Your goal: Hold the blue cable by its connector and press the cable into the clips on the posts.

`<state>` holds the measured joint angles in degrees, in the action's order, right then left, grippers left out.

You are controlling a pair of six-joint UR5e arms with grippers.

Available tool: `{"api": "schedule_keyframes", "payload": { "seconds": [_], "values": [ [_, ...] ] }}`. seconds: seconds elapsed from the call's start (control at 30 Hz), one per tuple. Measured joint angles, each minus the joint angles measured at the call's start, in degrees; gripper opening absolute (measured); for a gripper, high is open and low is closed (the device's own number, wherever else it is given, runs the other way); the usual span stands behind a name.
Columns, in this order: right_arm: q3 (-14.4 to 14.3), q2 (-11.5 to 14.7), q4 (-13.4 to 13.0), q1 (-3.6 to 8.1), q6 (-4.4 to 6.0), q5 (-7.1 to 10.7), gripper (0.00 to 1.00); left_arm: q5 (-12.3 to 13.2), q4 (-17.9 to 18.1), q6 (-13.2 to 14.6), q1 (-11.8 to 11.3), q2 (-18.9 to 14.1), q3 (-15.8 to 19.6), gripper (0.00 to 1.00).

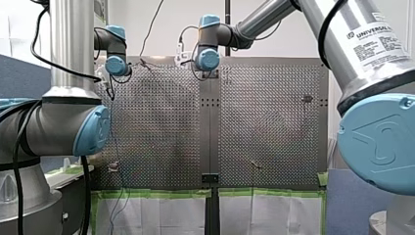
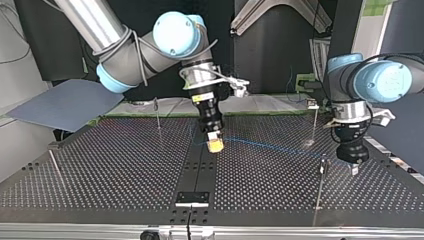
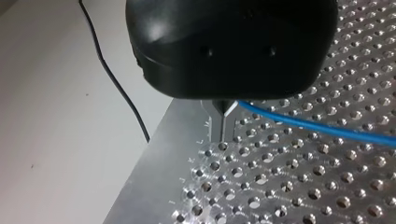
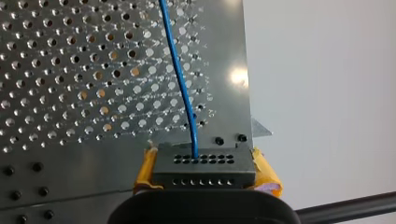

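In the lower right of the top view a thin post (image 2: 320,190) stood on the perforated table (image 2: 110,170). My left gripper (image 2: 353,164) hung just to the right of it; I could not tell whether it was clenched or released. From beside it the blue cable (image 2: 272,146) stretched leftward, low over the table, to the frame's centre. There my right gripper (image 2: 215,145) was clamped on the connector (image 4: 204,165), a yellow pad (image 4: 267,176) pressing each side. Another post (image 2: 158,116) stood farther back, upper left of centre.

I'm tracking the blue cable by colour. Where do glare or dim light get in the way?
Right wrist view: a glare spot on the table beside the cable, ahead of the connector, not on the cable. Left wrist view: hole rims glint, cable shows plain. Top view: table dark, cable faint. Front view: wall bright, cable not made out.
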<state>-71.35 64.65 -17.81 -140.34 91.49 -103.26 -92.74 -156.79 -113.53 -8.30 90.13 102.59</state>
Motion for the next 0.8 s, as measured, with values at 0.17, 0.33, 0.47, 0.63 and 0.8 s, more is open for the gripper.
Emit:
{"api": "schedule_keyframes", "payload": {
  "seconds": [0.17,0.33,0.47,0.63,0.8],
  "values": [
    [-0.05,-0.07,-0.11,0.65,0.00,-0.16,0.00,0.72,0.77,-0.15,0.04,0.58,-0.24,0.00],
    [-0.06,-0.14,-0.30,1.46,0.05,-0.19,0.00,1.80,0.97,-0.13,0.01,2.33,-1.42,0.00],
    [-0.09,-0.24,-0.44,2.21,0.09,-0.20,0.00,2.22,1.03,-0.64,-0.20,2.80,-2.33,0.00],
    [-0.08,-0.39,-0.61,3.12,0.18,0.11,0.00,2.72,1.23,-2.53,-0.50,2.94,-4.12,0.00],
    [-0.04,-0.46,-0.79,4.02,0.20,0.68,0.00,3.04,1.29,-3.65,-0.62,2.97,-5.37,0.00]
  ]
}}
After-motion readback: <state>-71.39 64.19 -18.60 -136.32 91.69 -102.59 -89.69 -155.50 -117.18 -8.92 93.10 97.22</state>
